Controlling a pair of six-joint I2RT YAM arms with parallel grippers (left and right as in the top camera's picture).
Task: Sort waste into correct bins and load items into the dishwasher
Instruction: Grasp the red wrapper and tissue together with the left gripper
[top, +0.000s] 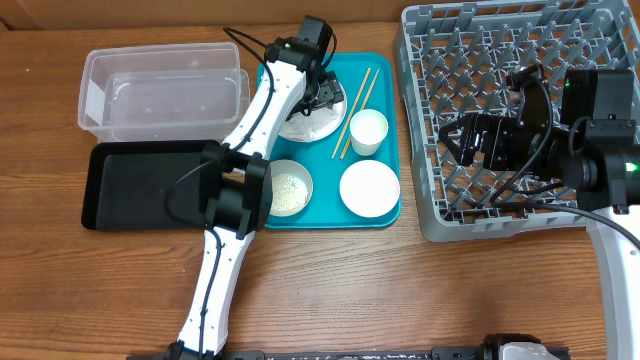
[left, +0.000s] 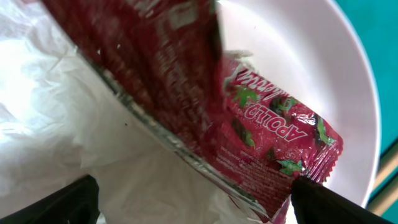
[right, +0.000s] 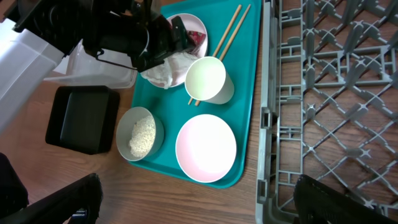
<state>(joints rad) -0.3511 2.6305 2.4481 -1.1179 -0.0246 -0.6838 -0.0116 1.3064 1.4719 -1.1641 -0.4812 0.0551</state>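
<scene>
My left gripper (top: 322, 100) is open and low over the round white-pink plate (top: 300, 128) at the back of the teal tray. In the left wrist view its fingers (left: 193, 208) straddle the red wrapper (left: 249, 118), which lies on the crumpled white napkin (left: 93, 124) on the plate (left: 336, 74). The chopsticks (top: 355, 112), cup (top: 368, 132), rice bowl (top: 288, 187) and empty bowl (top: 369, 187) stand on the tray. My right gripper (top: 458, 140) is open and empty above the grey dish rack (top: 500, 40). The right wrist view (right: 199, 205) shows wood table between its fingers.
The clear tub (top: 160, 95) stands at the back left, with the black tray (top: 145, 185) in front of it. The teal tray (top: 325, 215) lies between them and the rack. The rack's wall (right: 268, 93) borders the tray's right edge.
</scene>
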